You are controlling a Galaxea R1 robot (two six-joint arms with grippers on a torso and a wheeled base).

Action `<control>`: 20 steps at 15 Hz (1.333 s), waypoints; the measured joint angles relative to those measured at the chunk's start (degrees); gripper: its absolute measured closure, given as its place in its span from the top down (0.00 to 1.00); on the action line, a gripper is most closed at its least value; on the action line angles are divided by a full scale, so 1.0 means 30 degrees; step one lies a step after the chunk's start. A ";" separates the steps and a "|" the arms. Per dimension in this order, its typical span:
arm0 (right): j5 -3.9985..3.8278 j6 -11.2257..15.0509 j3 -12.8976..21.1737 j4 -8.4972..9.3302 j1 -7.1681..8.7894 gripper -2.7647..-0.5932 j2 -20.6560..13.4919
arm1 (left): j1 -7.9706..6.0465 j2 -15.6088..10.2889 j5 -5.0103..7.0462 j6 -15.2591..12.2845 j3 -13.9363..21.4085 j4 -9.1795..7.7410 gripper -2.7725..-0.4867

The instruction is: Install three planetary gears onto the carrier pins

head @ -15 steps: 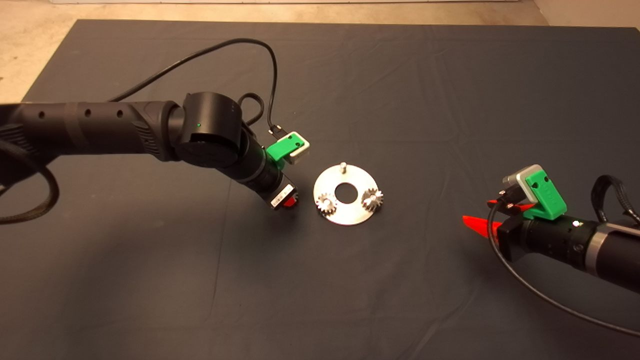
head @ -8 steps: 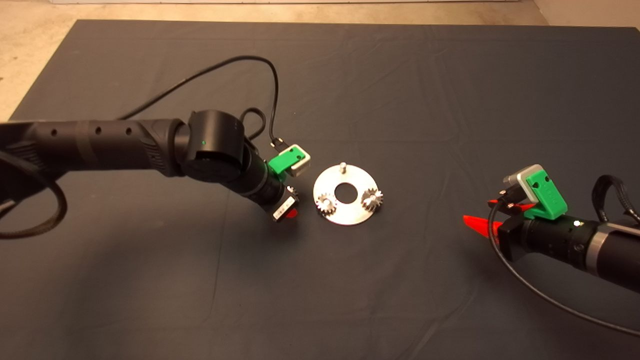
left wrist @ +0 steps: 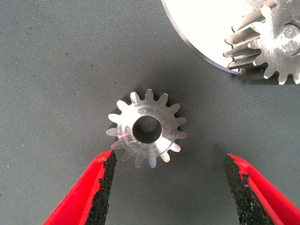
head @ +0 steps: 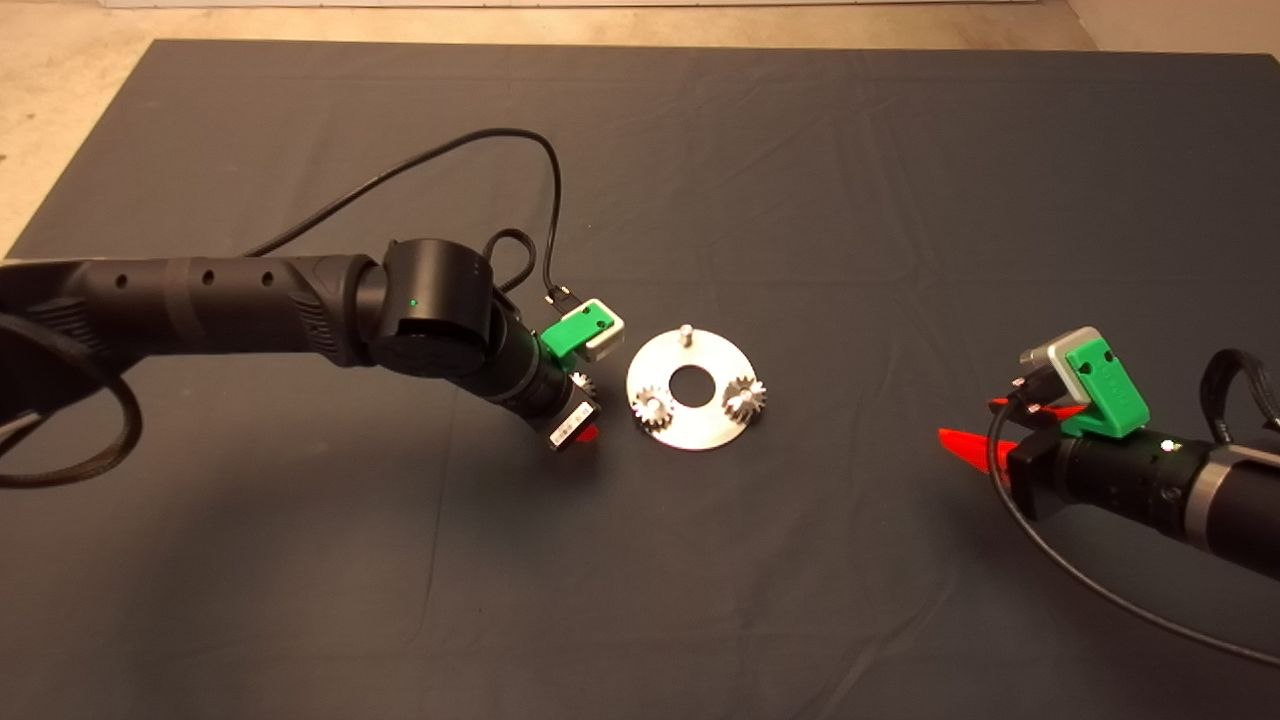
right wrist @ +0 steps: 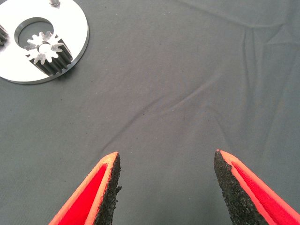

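Left gripper has dropped closer to the loose small shiny steel toothed gear, fingers spread wide, holding nothing. Gear lies flat on the dark-matted tabletop, bore axis vertical, just beside the flat round silver disc. Right gripper parked open, well apart.

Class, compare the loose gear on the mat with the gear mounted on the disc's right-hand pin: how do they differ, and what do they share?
The loose gear lies flat on the dark mat, beside the silver disc; the mounted gear sits on the disc. The loose gear's centre hole is empty, while a pin fills the mounted gear's. The open left gripper hovers over the loose gear; the open right gripper waits well away from the mounted one. Both are small, shiny, toothed steel gears.
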 joint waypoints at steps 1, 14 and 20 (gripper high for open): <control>-0.0004 0.0000 0.0000 0.0000 -0.0004 0.41 0.0000 | 0.0002 0.0001 0.0002 0.0104 -0.0015 0.0000 0.49; -0.0003 0.0000 0.0000 0.0000 -0.0004 0.41 0.0000 | -0.0059 0.0103 -0.0780 0.1353 -0.1373 0.0098 0.49; -0.0001 0.0000 0.0000 0.0000 -0.0010 0.41 -0.0002 | -0.0051 0.0103 -0.0997 0.1353 -0.1365 0.0098 0.49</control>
